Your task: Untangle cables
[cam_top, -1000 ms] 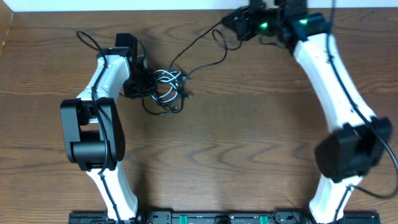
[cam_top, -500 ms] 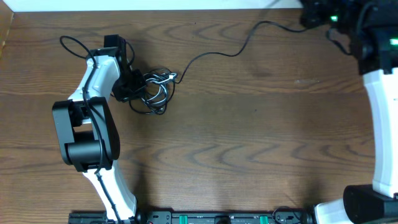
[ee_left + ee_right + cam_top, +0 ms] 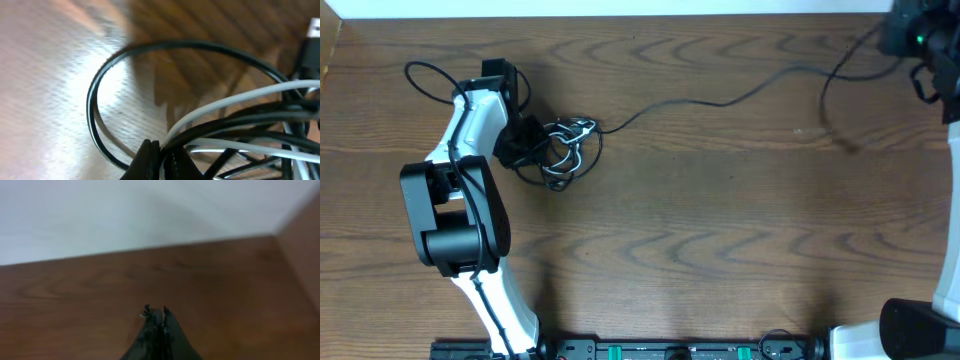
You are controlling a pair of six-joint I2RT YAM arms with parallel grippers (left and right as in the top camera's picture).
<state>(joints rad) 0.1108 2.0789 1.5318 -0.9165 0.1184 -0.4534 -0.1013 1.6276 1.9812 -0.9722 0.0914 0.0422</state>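
Note:
The tangled bundle of cables (image 3: 565, 150), black with one white, lies on the table at the left. My left gripper (image 3: 523, 147) is shut on its left side. In the left wrist view the fingers (image 3: 161, 152) pinch black and white strands (image 3: 235, 100), and a black loop (image 3: 95, 95) arcs ahead. One black cable (image 3: 720, 101) runs out of the bundle rightward across the table to my right gripper (image 3: 892, 35) at the far right corner. The right wrist view shows those fingers (image 3: 156, 316) shut, with a thin dark cable pinched between them.
The wooden table (image 3: 720, 230) ends at a white wall along the far edge (image 3: 150, 215). The left arm's own thick black cord (image 3: 420, 72) loops at the far left. The arm bases stand along the front edge (image 3: 670, 350).
My right gripper has swept from the far middle to the far right corner, drawing one black cable out long. My left gripper and the bundle have shifted slightly left.

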